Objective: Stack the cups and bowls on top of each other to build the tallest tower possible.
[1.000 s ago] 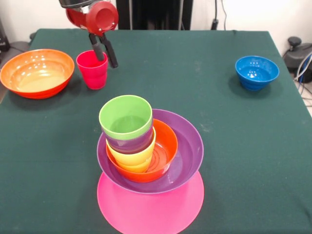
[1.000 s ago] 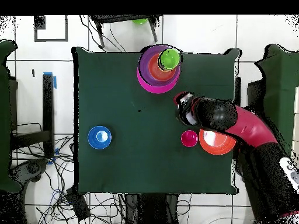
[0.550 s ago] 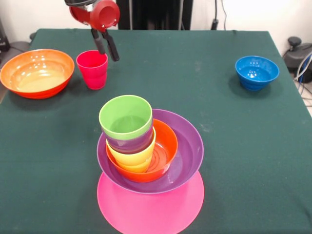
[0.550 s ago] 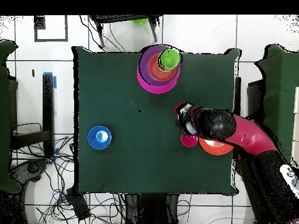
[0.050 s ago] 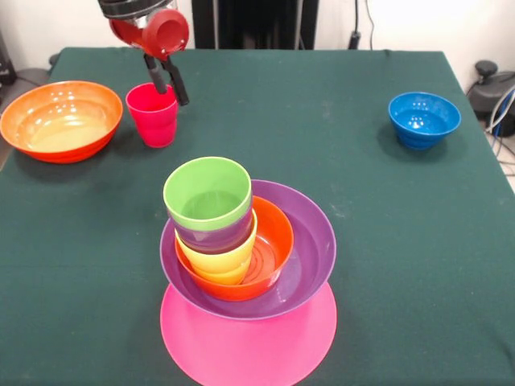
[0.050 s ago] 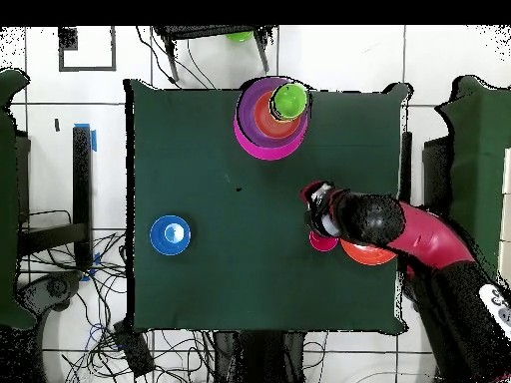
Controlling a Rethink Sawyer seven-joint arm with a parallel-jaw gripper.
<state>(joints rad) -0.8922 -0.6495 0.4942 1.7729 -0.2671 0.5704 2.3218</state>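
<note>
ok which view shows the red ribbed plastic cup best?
Front view. The glossy red ribbed plastic cup stands upright and whole beside the large orange plastic bowl, with the gripper just above its rim. Overhead, the arm covers part of the cup; the pink-red rest shows.

Bright, even overhead light — soft shadows, glossy glare inside the large orange bowl (image 5: 60,119).

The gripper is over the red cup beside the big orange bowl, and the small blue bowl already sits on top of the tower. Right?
Not quite. In the front view the small blue bowl stands alone on the table, away from the tower, whose top piece is the green cup. The rest holds.
</note>
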